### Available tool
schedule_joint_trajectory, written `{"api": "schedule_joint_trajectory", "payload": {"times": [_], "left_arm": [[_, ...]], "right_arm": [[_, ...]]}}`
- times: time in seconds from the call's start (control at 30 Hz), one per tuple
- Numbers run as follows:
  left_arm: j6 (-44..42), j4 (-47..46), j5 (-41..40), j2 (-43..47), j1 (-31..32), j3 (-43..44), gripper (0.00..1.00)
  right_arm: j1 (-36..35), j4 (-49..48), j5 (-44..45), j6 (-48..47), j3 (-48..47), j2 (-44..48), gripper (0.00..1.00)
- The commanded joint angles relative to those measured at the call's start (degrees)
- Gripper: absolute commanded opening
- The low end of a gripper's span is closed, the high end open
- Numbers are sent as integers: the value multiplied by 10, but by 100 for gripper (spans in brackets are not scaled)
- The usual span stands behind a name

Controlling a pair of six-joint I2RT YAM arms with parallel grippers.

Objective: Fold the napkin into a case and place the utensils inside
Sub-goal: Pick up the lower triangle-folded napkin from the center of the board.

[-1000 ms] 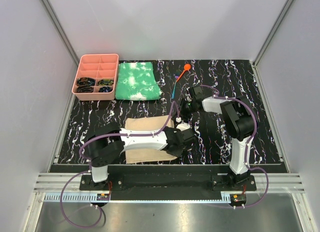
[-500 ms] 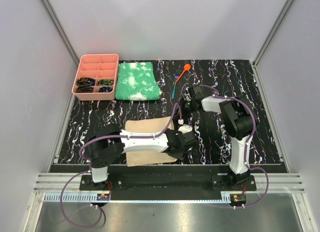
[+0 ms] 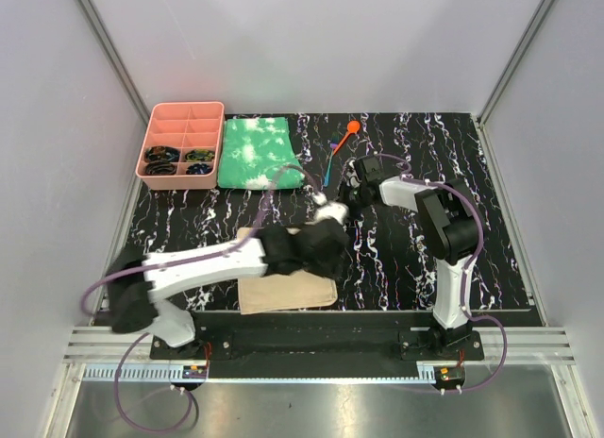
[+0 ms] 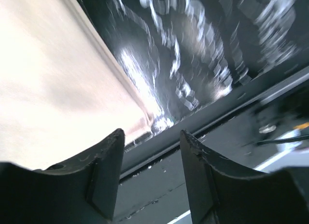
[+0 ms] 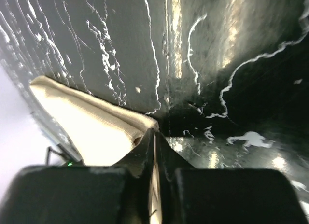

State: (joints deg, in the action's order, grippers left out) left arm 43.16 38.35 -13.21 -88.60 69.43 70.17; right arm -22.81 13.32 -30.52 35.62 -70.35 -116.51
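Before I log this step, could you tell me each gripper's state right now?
Left gripper: open, empty.
Right gripper: closed on the napkin corner.

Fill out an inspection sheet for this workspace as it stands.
Surface: black, white-veined table; no spills seen.
Job's things: napkin lies at the front, partly under the left arm; orange spoon and blue utensil lie outside it, towards the back.
Clutter: green-and-white cloth; pink tray holding dark items.
Grippers: left gripper open and empty at the napkin's edge; right gripper shut on a napkin corner.
Cables: purple cables loop off both arms.
Surroundings: pale enclosure walls; nothing else seen.
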Motion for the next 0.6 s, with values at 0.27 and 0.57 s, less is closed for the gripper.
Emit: {"api": "schedule_joint_trajectory", "payload": {"times": [0.27, 0.57], "left_arm": [[-100, -119, 267, 195, -432, -146, 44], [-60, -173, 390, 154, -605, -206, 45]], "right_arm": [[-4, 93, 2, -78, -70, 59, 45], [-26, 76, -18, -84, -74, 21, 52]]}}
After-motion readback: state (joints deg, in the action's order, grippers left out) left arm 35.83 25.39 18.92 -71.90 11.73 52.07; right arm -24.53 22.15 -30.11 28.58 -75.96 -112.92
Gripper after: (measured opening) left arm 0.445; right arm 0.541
